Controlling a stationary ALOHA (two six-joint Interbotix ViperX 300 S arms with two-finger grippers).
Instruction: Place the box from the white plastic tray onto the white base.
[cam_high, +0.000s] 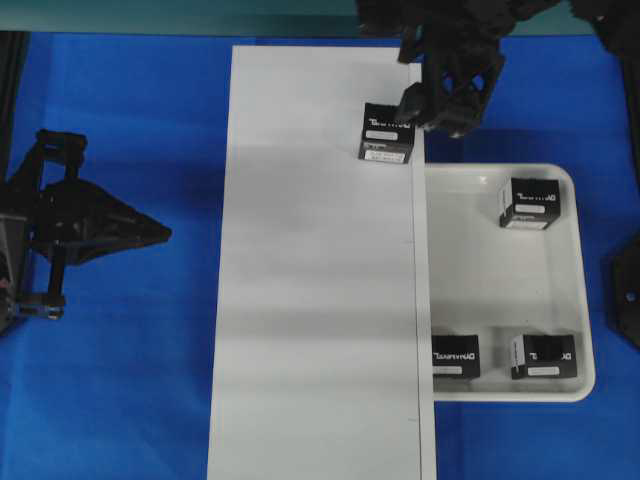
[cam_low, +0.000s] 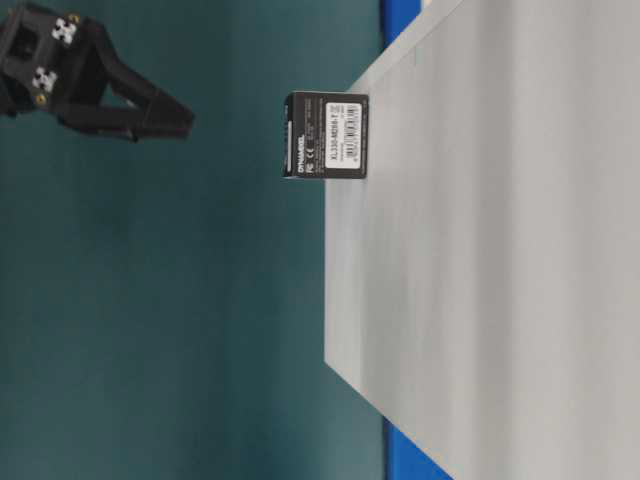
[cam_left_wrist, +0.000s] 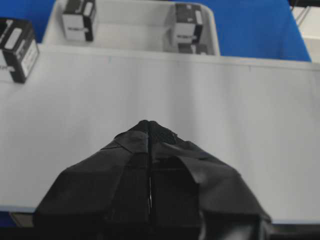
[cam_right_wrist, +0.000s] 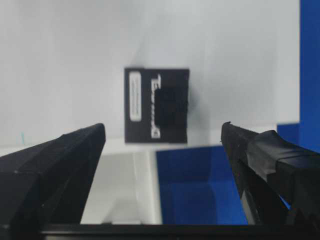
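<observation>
We read "DYNAMIXEL" and "XL330-M288-T" on the box (cam_low: 326, 134) standing on the base (cam_low: 500, 260).

You can see the small black box (cam_high: 387, 132) with white letters and a white label sitting flat on the white base (cam_high: 310, 300), close to its far right edge. The base is a long flat white board on the blue table. Just beside it lies the shiny white plastic tray (cam_high: 500, 290) with rounded corners.
</observation>
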